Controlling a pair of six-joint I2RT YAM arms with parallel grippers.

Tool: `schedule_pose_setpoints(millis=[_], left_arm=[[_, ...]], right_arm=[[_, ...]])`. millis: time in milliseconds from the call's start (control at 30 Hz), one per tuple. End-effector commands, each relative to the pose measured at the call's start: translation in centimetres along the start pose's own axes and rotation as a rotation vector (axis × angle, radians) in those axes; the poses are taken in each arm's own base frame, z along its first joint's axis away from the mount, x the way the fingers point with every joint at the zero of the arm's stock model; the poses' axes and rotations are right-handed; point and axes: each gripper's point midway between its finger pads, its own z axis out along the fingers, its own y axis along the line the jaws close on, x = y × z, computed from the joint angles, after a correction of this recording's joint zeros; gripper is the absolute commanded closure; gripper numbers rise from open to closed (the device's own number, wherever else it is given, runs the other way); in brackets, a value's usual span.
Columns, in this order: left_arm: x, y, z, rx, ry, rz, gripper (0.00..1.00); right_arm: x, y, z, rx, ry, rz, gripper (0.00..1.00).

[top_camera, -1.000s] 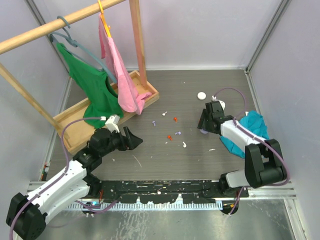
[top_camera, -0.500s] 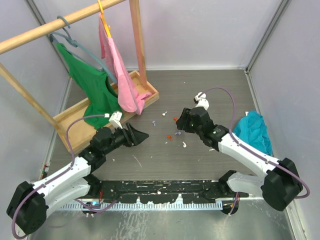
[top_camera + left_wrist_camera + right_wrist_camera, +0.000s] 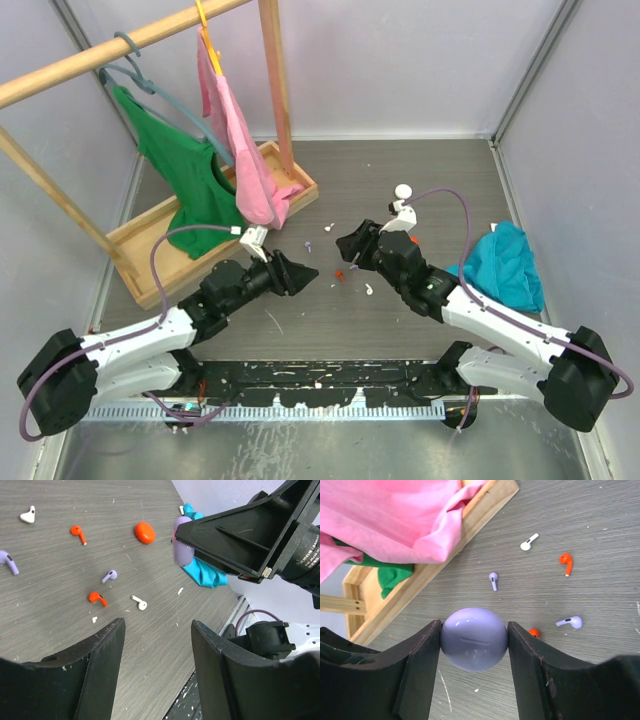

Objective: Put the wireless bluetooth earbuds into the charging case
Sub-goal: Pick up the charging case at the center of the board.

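Several tiny earbuds lie scattered mid-table: two white ones [image 3: 529, 542], two red ones [image 3: 565, 562] and two lilac ones [image 3: 493, 580] [image 3: 570, 622]. The left wrist view shows two white earbuds [image 3: 140, 602], two red ones [image 3: 97, 598] and two lilac ones [image 3: 110, 575]. My right gripper [image 3: 474, 626] is shut on a round lilac charging case [image 3: 474, 639], held well above the table; the case's seam looks closed. My left gripper [image 3: 157, 627] hovers open and empty, facing the right one [image 3: 345, 243] across the earbuds. In the top view the left gripper [image 3: 308, 272] sits left of the pile.
A small red oval case [image 3: 144, 532] lies to the right of the buds, and a white round case [image 3: 403, 190] sits farther back. A teal cloth [image 3: 500, 265] lies at the right. The wooden rack base [image 3: 150, 250] with a pink garment [image 3: 245, 160] and a green one [image 3: 185, 170] stands at the left.
My right arm has swung from the right side to the table's middle with the lilac case in its jaws. My left arm has reached toward the middle and its fingers have narrowed.
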Motion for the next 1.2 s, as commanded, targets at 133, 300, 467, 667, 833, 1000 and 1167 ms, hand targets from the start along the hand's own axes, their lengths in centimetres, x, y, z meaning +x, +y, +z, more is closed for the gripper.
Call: schedule_pose_setpoints(millis=[133,300,467,667,833,1000,1167], left_arm=[[-4.6,-4.5,2.4,0.116,-0.177,0.082,0.44],[-4.2,-5.2,3.7,0.134,-0.192,0.094,0.44],[-3.8,-5.2,4.7,0.134,-0.215,0.123,0.45],[-3.8,-4.8,5.7,0.134,-0.248,0.151,0.47],[-4.1,-4.9,6.0,0.145,-0.277,0.15,0.5],[-4.7,-4.5,5.8,0.133,-0.326,0.155,0.52],[-5.0,-4.9,5.6,0.153,-0.344,0.175,0.52]], right_arm=[[-2.8,3.8,-0.9,-0.134,-0.141,0.134,0.54],[-2.6,5.1,-1.1,-0.18,-0.143,0.163,0.54],[-2.4,5.6,-1.1,-0.199,-0.14,0.18,0.53],[-2.1,5.6,-1.1,-0.202,-0.135,0.187,0.53],[-1.7,5.6,-1.0,-0.203,-0.126,0.194,0.53],[-1.2,5.8,-0.8,-0.214,-0.108,0.203,0.53],[-0.7,5.6,-0.7,-0.21,-0.096,0.208,0.53]])
